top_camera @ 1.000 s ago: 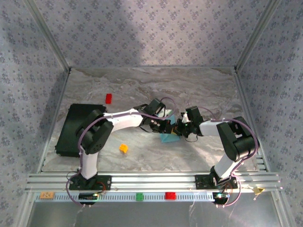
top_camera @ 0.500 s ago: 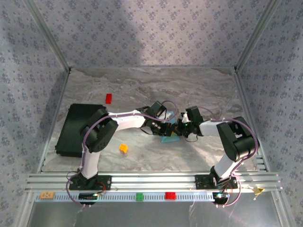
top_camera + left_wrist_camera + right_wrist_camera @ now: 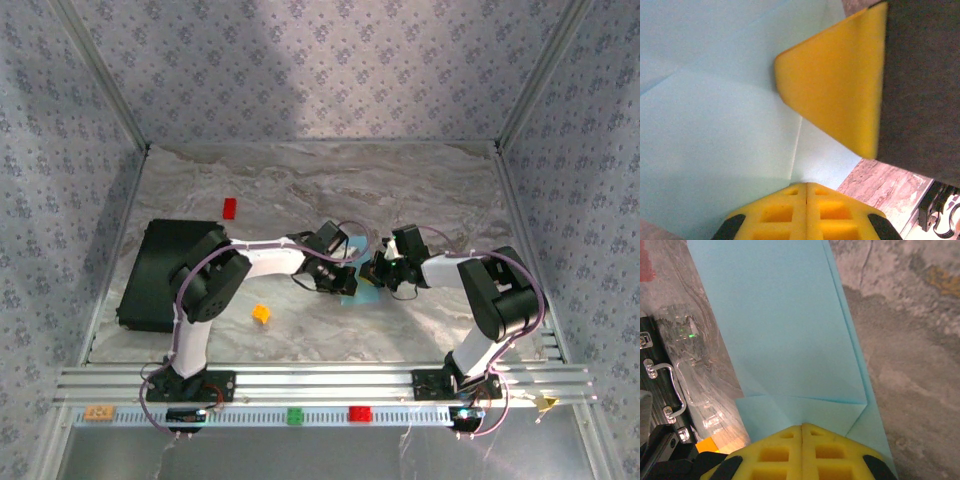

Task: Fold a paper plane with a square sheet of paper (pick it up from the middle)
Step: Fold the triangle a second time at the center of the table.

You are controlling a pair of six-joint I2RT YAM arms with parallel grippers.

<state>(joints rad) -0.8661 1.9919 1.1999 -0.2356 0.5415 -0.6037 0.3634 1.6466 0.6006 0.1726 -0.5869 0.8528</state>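
Nearest us, a small orange block (image 3: pixel 261 313) lies on the marble surface, toward its near left corner. Just beyond, at the middle of the surface, the two arms meet tip to tip around the square sheet of paper (image 3: pixel 349 296), a light-blue piece already creased into layers and held down beneath them.

In the left wrist view, the left tool (image 3: pixel 806 212) has its yellow fingers pressed together, and they press down on top of the paper. In the right wrist view, the right tool (image 3: pixel 802 452) is likewise pressed together. It presses down on a folded part where several layers overlap.

We judge the paper to be very light, limp and easy to tear or crumple. It will sag away from any grip and may slide between smooth pads. Holding it at creased, layered edges should be firmest.

Farther off, a black slab (image 3: pixel 165 270) sits by the left edge. A red block (image 3: pixel 229 207) lies toward the far left.
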